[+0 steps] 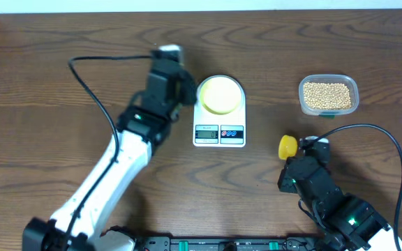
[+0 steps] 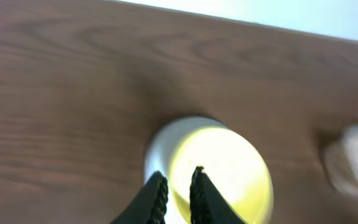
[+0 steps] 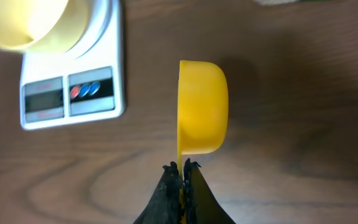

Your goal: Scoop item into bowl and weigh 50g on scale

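While your left gripper (image 2: 179,175) moves empty above the bowl (image 1: 220,94) on the scale (image 1: 219,132), your right gripper (image 3: 182,165) clamps the spoon (image 3: 202,106) for scooping; the beans (image 1: 327,94) lie right of the scale.

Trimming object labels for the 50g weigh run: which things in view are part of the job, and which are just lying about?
In the job:
- scale
- bowl, on the scale
- beans in the clear tub
- yellow spoon, empty, handle in the right gripper

Lying about:
- only the arms' black cables
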You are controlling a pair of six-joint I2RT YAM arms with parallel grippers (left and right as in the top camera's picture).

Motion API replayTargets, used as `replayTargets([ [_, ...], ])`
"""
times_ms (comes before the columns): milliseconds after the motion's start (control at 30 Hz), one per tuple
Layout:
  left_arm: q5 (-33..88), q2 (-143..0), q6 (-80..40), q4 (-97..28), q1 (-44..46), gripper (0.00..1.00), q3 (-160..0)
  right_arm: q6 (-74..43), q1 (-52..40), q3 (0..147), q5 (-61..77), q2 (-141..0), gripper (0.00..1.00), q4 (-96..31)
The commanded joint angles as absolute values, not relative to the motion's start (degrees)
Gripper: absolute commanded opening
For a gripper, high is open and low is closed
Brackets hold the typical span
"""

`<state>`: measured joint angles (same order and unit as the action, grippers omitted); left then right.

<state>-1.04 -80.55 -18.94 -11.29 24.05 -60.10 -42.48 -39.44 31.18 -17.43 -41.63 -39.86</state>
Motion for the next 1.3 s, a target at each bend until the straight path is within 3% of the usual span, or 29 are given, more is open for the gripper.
replayTargets([
  [0,-0.2,-75.4,-17.6,-17.5,27.1,0.17,-60.6,-37.5,-39.1,31.8,-10.4,-41.6,0.01,-40.0],
  [267,-0.2,-62.5,-14.8,-39.2,27.5,0.17,-60.6,-37.2,-39.1,31.8,-6.7,-41.6,0.01,-42.4],
  [300,-0.3,-60.8,-14.8,-42.0,27.5,0.21,-60.6,-37.2,-39.1,31.8,-6.7,-41.6,0.01,-42.5],
  [333,-0.8,-59.5,-14.8,-44.3,27.5,0.71,-60.6,-37.2,-39.1,31.8,-6.7,-41.6,0.01,-42.6],
  [367,-1.5,-58.2,-14.8,-46.7,27.5,0.98,-60.6,-37.2,-39.1,31.8,-6.7,-41.6,0.01,-42.6],
  [500,-5.1,-55.4,-15.7,-54.8,27.5,0.98,-60.6,-37.2,-39.1,31.8,-6.7,-41.6,0.01,-42.3],
  [600,-4.9,-55.1,-14.5,-53.5,27.5,0.98,-60.6,-37.2,-39.1,31.8,-5.3,-41.6,0.01,-42.3],
  [767,9.0,-55.7,9.8,-50.1,27.4,0.98,-60.6,-37.2,-39.1,31.8,-2.8,-41.6,0.01,-42.2],
  [833,11.9,-56.1,13.9,-50.0,27.1,0.98,-60.7,-37.2,-39.1,31.8,-1.8,-41.6,0.01,-41.3],
  [1100,12.0,-57.7,16.1,-50.0,24.0,0.98,-60.7,-37.1,-39.1,31.8,11.1,-40.6,0.01,-32.6],
  [1267,11.9,-58.0,16.9,-49.4,23.8,0.98,-60.7,-26.3,-39.1,31.8,21.9,-40.6,0.01,-27.4],
])
